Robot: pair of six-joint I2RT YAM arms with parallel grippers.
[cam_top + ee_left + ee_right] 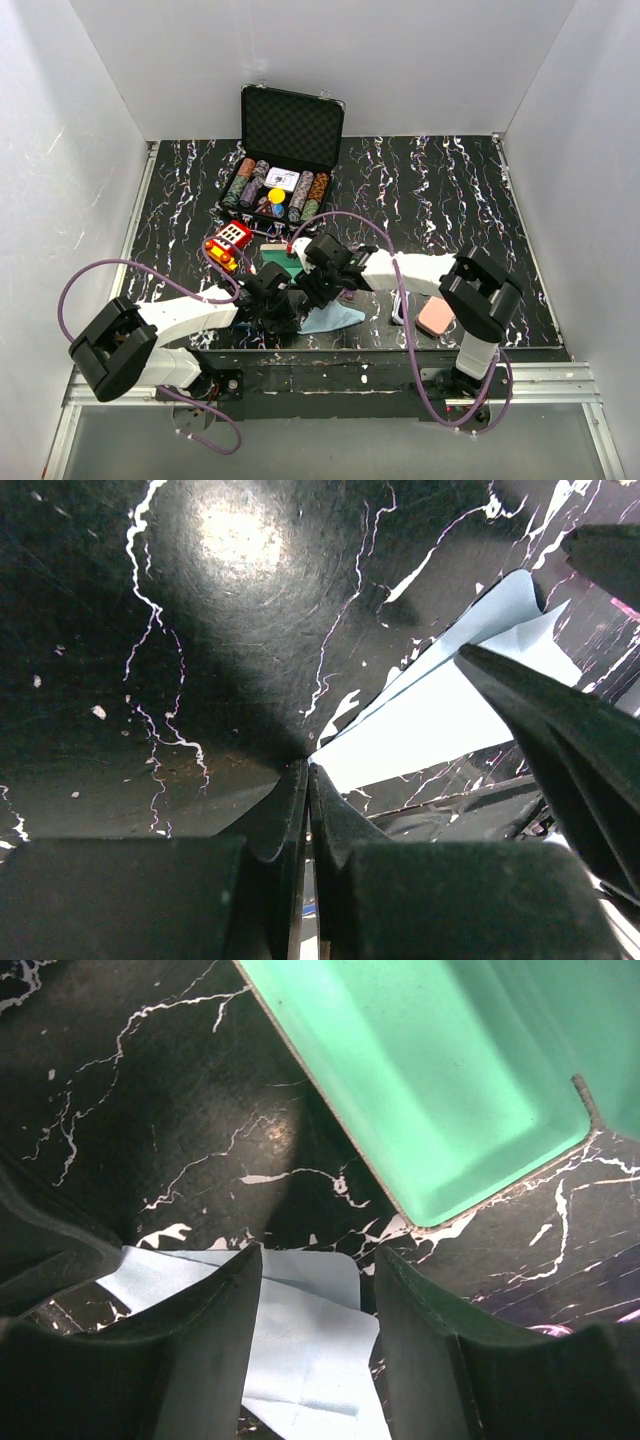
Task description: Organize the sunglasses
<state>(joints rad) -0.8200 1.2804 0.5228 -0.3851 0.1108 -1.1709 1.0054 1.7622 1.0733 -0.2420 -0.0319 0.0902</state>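
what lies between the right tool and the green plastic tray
Bare black marbled tabletop, in the right wrist view; the light blue cloth lies under the right tool, short of the green plastic tray.

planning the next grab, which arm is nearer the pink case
Right. Its elbow sits close beside the pink case, on the case's right. The left arm lies well off to the case's left, with its fingers at the cloth mid-table.

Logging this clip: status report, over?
Left tool shut on light blue cloth corner. Right tool open, astride it. Sunglasses beside the pink case; green tray close by.
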